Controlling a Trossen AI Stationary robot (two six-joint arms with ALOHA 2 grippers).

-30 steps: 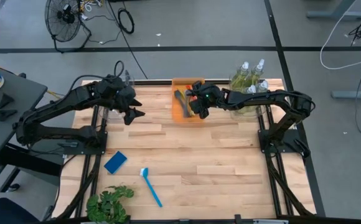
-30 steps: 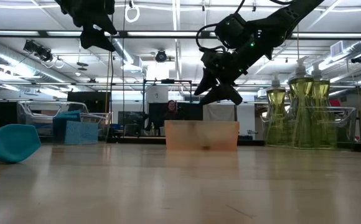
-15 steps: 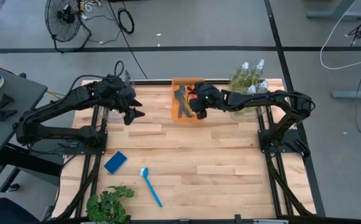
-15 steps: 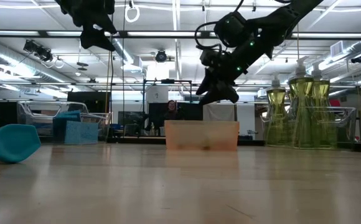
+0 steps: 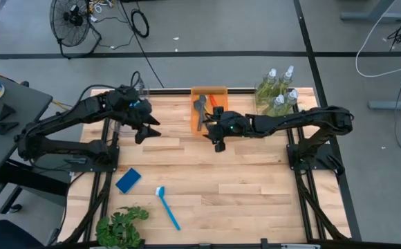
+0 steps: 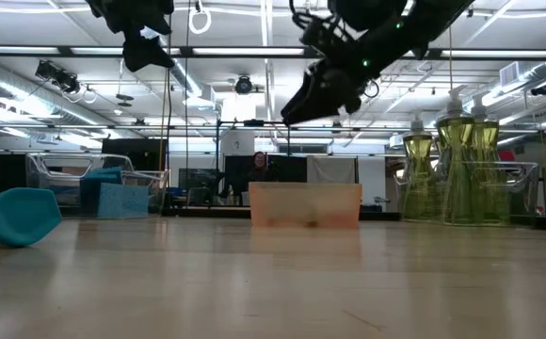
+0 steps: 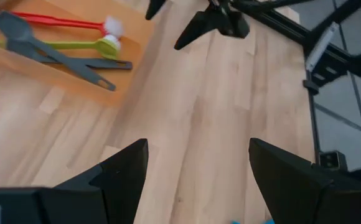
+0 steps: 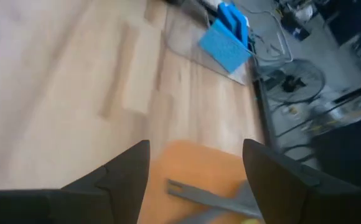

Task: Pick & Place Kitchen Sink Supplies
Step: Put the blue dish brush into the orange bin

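High view: right gripper (image 5: 217,136) spread, empty, above bare wood just at 6 o'clock of the tray (image 5: 219,92); left gripper (image 5: 145,128) spread, empty, at 9 o'clock of it. Only the left wrist view separates the tray's contents: red brush (image 7: 62,23), green brush (image 7: 59,45) and grey utensils (image 7: 53,55) lying together. Blue brush (image 5: 167,207) loose near the plant (image 5: 121,227), head toward 11 o'clock; sponge (image 5: 128,180) beside it. Bottles (image 6: 452,165) stand at 3 o'clock of the tray. No legible labels.

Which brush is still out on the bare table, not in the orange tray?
The blue brush, lying near the table's front edge beside the plant. The red and yellow-green brushes and the grey utensils all lie in the orange tray.
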